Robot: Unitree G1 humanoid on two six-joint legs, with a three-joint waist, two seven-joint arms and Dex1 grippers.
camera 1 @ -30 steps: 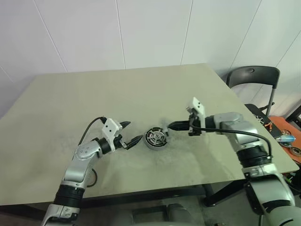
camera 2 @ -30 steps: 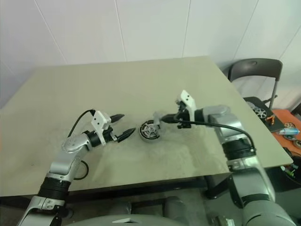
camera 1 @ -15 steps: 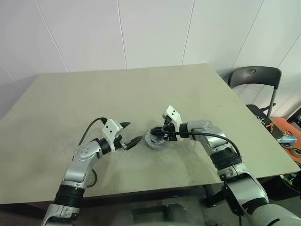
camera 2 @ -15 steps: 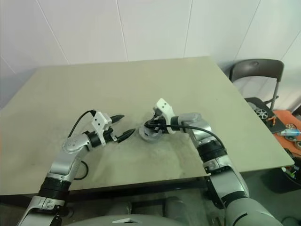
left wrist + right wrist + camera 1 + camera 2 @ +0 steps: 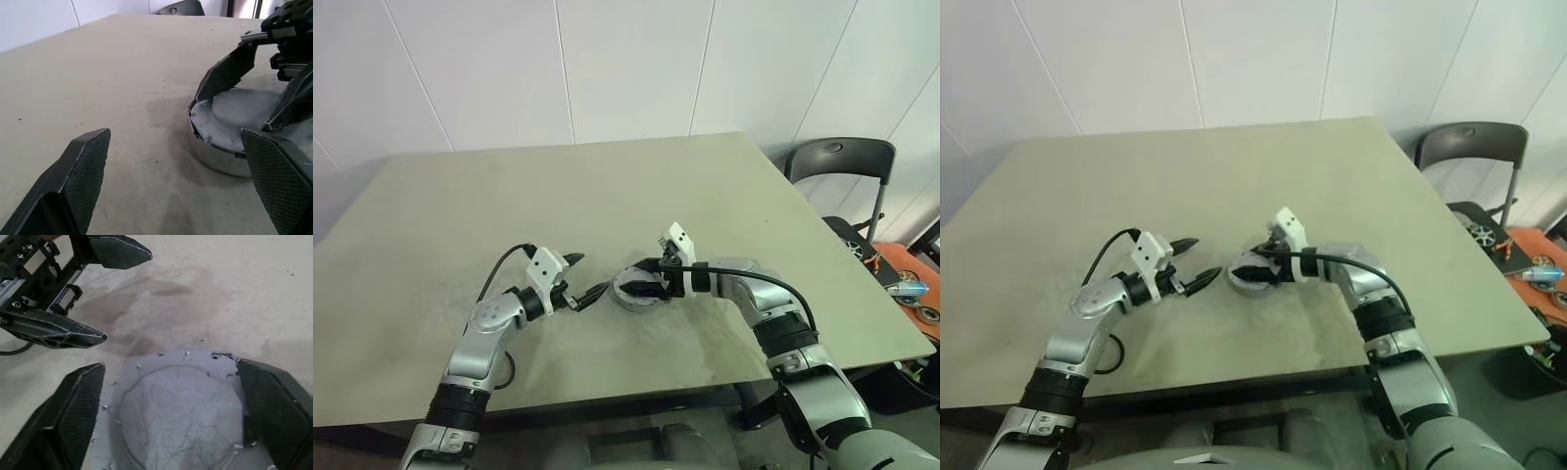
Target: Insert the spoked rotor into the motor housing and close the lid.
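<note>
The grey lid (image 5: pixel 181 411) lies flat on top of the motor housing (image 5: pixel 215 157) in the middle of the table. Only the housing's side wall shows beneath it. The spoked rotor is hidden. My right gripper (image 5: pixel 170 366) is open, one finger on each side of the lid, reaching in from the right (image 5: pixel 641 282). My left gripper (image 5: pixel 588 275) is open and holds nothing. It hovers just left of the housing and points at it. Its fingertips (image 5: pixel 100 337) also appear in the right wrist view.
The beige table (image 5: pixel 607 196) has wide bare room around the housing. A black chair (image 5: pixel 842 162) stands past the table's right edge. A white wall rises behind the table. A black cable loops beside my left arm (image 5: pixel 499 367).
The right gripper swung left and down with the lid onto the housing, then opened. The spoked rotor seen inside the housing earlier is now covered. The left arm stayed still.
</note>
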